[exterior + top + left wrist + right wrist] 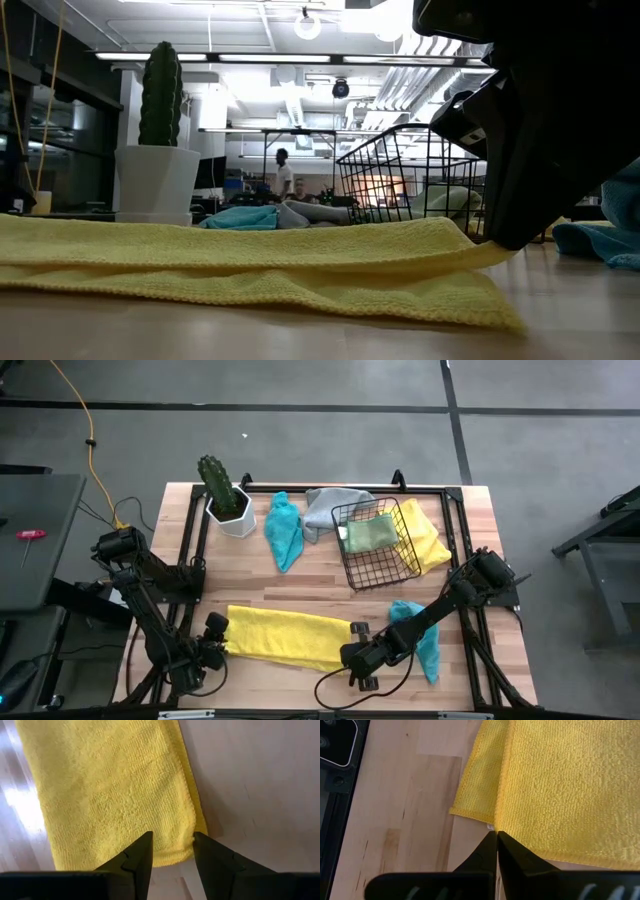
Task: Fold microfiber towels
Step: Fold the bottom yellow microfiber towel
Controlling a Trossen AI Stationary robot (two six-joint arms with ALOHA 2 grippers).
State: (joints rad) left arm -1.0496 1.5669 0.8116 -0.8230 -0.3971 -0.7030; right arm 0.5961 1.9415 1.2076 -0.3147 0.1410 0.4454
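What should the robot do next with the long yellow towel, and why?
Probably close the left hand on the yellow towel. Its fingers stand open around the towel's end corner, while the right hand is already pinched shut on the other end. With both ends held, it could likely make the next fold.
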